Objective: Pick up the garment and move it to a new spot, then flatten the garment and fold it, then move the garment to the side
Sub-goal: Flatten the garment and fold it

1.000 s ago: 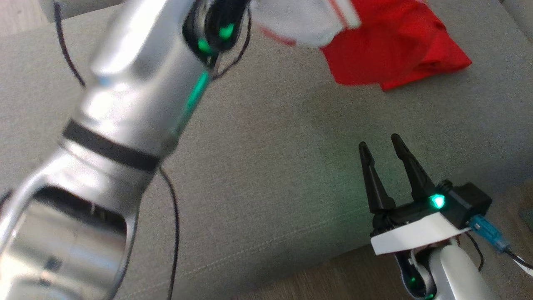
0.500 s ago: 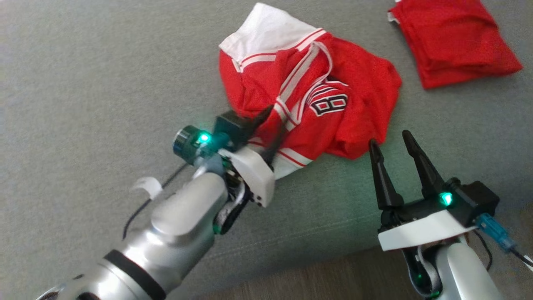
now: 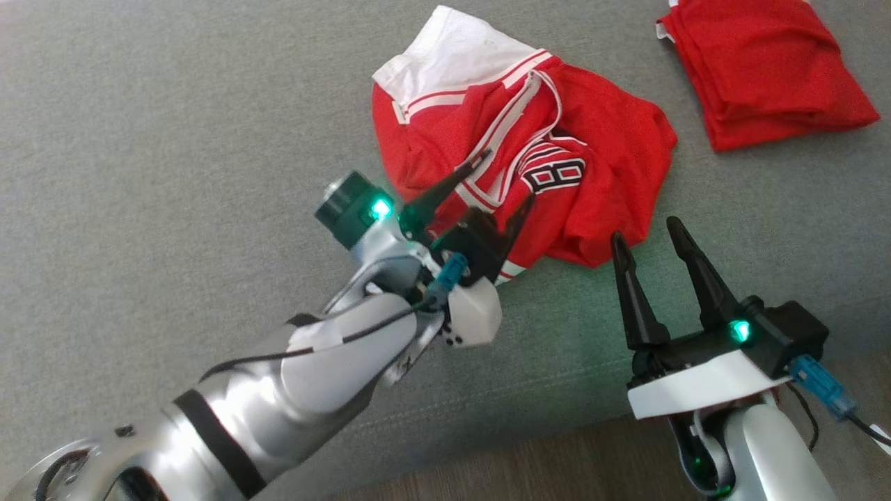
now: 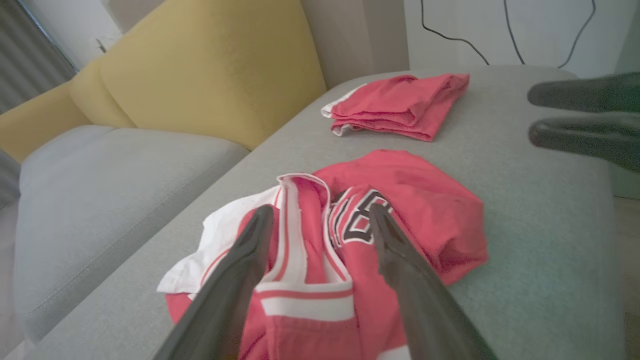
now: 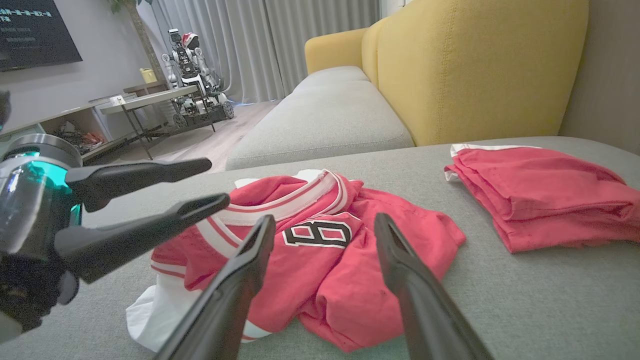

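Note:
The garment (image 3: 598, 146) is a red jersey with white striped trim and a black-and-white number. It lies crumpled on the grey cushion (image 3: 174, 139). My left gripper (image 3: 508, 177) stands open over its near edge, holding nothing. In the left wrist view my left gripper (image 4: 320, 210) has a finger on each side of the striped trim of the garment (image 4: 415, 200). My right gripper (image 3: 644, 229) is open just right of the garment and apart from it. In the right wrist view my right gripper (image 5: 324, 220) points at the garment (image 5: 325, 260), and the left gripper (image 5: 216, 181) comes in from the left.
A folded red cloth (image 3: 766, 76) lies at the cushion's far right corner. A yellow sofa back (image 5: 475, 65) and another grey seat (image 5: 325, 110) stand behind. Wooden floor (image 3: 557, 459) runs along the cushion's front edge. A low table and another robot (image 5: 192, 75) are far off.
My left arm came down from close before the camera, and its gripper went from shut on the garment to open. The garment now lies loose on the cushion. The head camera has shifted.

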You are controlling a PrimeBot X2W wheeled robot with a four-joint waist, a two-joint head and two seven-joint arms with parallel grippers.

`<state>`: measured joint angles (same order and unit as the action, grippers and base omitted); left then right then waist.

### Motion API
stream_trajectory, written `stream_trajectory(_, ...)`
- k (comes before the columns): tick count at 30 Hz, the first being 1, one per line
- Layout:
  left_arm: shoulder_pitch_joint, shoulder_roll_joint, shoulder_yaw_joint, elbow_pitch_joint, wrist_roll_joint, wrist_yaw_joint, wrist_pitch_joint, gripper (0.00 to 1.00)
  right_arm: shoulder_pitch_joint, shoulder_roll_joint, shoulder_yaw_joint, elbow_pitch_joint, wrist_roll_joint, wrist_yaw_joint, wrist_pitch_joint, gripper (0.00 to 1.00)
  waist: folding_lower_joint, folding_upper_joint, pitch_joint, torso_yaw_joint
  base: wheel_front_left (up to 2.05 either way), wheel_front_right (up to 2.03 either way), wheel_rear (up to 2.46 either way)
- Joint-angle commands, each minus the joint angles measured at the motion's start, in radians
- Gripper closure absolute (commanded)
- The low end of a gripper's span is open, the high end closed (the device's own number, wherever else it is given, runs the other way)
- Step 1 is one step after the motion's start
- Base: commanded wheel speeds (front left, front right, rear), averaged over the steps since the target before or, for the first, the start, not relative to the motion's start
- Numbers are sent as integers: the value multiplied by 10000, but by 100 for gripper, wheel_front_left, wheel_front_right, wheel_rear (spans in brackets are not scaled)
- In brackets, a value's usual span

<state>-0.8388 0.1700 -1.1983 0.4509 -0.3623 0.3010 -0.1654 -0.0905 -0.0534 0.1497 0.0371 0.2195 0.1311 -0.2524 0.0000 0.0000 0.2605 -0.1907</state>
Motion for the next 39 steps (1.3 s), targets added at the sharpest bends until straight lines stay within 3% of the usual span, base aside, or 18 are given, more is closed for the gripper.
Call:
stream_trajectory(1, -201, 306, 80, -437, 33, 98, 288, 0, -76, 31, 199, -290, -18, -4, -94, 0, 0, 0, -1, -75, 0, 0, 0)
stream_trajectory(4, -153, 461, 56, -602, 51, 222, 473, 0, -91, 32, 176, -273, 0, -4, -94, 0, 0, 0, -7, -153, 0, 0, 0)
stream_trajectory(10, -180, 859, 169, -739, 231, 899, 1025, 0, -79, 32, 221, -238, 44, -4, -94, 0, 0, 0, -49, -280, 0, 0, 0)
stream_trajectory(21, 63, 748, -56, -1012, -246, 444, 1600, 0, -104, 32, 211, -239, 63, -4, -94, 0, 0, 0, -64, -416, 0, 0, 0)
stream_trajectory(22, 47, 715, -70, -1004, -239, 440, 1582, 12, -106, 32, 206, -236, 56, -4, -94, 0, 0, 0, -72, -421, 0, 0, 0)
stream_trajectory(25, 23, 666, -106, -896, -263, 395, 1599, 82, -91, 32, 198, -214, 36, -4, -94, 0, 0, 0, -95, -440, 0, 0, 0)
stream_trajectory(26, 22, 674, -118, -830, -273, 380, 1619, 100, -87, 32, 201, -206, 33, -4, -94, 0, 0, 0, -106, -453, 0, 0, 0)
stream_trajectory(28, -34, 723, -152, -693, -150, 476, 1608, 100, -75, 32, 205, -197, 36, -4, -94, 0, 0, 0, -128, -479, 0, 0, 0)
stream_trajectory(29, -95, 768, -181, -643, 16, 615, 1575, 87, -63, 32, 207, -196, 40, -4, -94, 0, 0, 0, -140, -490, 0, 0, 0)
stream_trajectory(30, -168, 818, -206, -614, 215, 804, 1547, 39, -50, 32, 203, -196, 43, -4, -94, 0, 0, 0, -150, -494, 0, 0, 0)
stream_trajectory(31, -207, 853, -205, -619, 347, 993, 1539, 0, -35, 32, 193, -194, 41, -4, -94, 0, 0, 0, -159, -490, 0, 0, 0)
stream_trajectory(35, 10, 987, 67, -811, 125, 1407, 1703, 0, -6, 32, 159, -196, 33, -4, -94, 0, 0, 0, -148, -482, 0, 0, 0)
stream_trajectory(39, 266, 1094, 149, -955, -222, 1350, 1902, 0, -15, 32, 135, -199, 36, -4, -94, 0, 0, 0, -101, -471, 0, 0, 0)
